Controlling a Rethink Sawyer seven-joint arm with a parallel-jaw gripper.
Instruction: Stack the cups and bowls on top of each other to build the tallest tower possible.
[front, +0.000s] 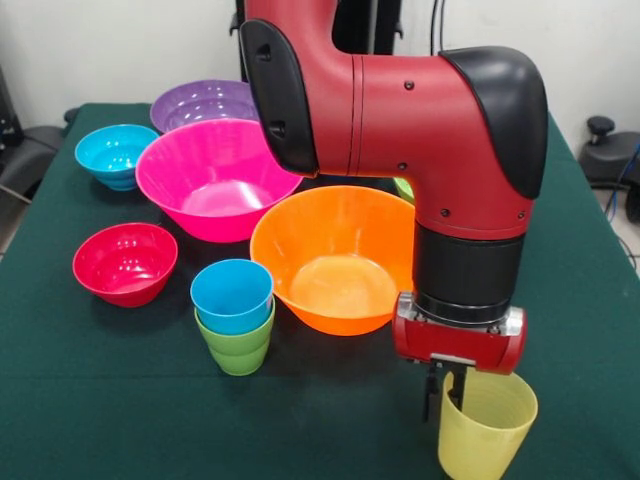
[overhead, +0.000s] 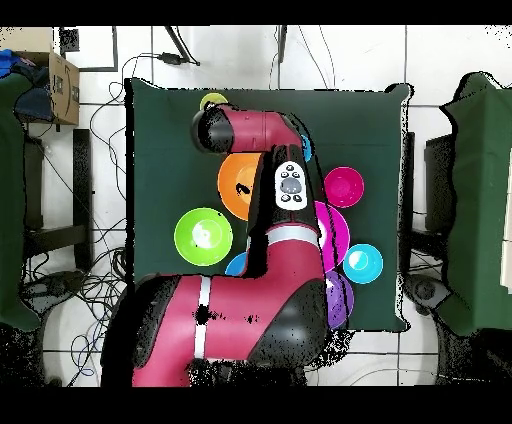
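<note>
Two cups stand nested on the green surface (front: 80, 400), blue cup (front: 232, 294) inside green cup (front: 238, 347), before the orange bowl (front: 335, 258); the claw (front: 445, 392) pinches the yellow cup's (front: 487, 428) rim at the near edge.

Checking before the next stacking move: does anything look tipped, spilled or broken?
Nothing spilled or broken. The translucent yellow ridged cup leans slightly, with the gripper straddling its rim at the table's front edge. The smooth sky-blue cup sits nested upright in the stepped green cup.
</note>
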